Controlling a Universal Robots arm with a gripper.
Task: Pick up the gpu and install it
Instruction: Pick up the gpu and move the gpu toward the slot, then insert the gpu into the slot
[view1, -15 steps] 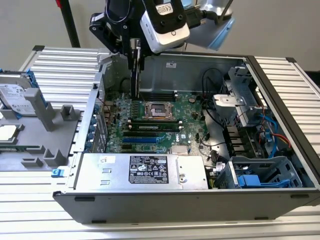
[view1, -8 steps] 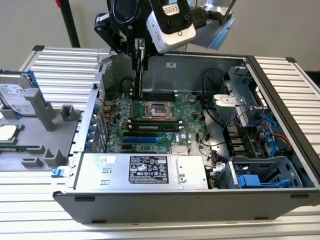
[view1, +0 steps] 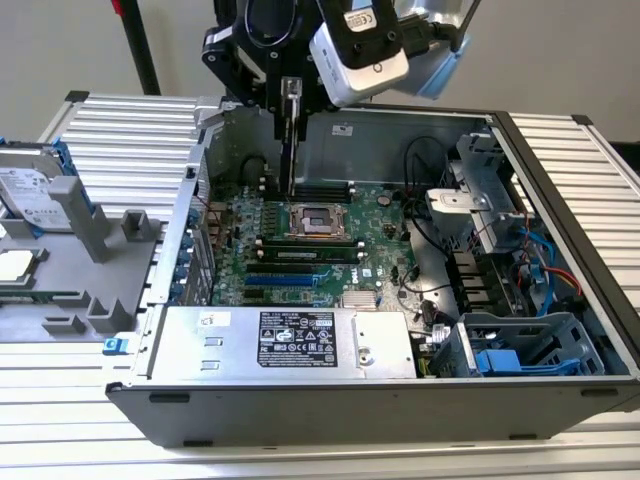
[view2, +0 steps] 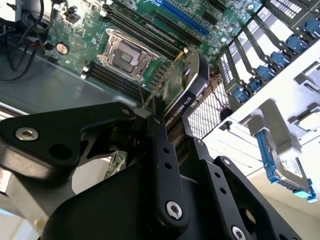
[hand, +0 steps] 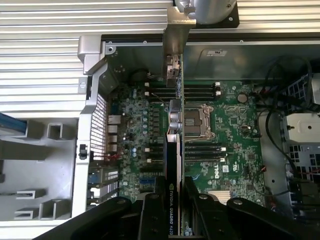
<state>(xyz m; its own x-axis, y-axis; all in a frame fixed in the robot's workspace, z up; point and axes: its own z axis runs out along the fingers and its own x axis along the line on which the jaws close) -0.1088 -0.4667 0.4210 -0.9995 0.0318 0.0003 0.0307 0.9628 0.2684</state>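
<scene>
Jaws clamp gpu (hand: 172, 170) over motherboard (hand: 235, 150); motherboard inside open case (view1: 400, 140)

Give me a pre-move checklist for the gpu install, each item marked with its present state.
1. Claw grip on gpu: ok, the card is clamped edge-up.
2. Case open: ok.
3. Blue slots free: ok.
4. Gpu seated: not ok, it hangs near the socket.
5. Cables off the slots: ok.
6. Gpu square to a slot: cannot tell.
</scene>
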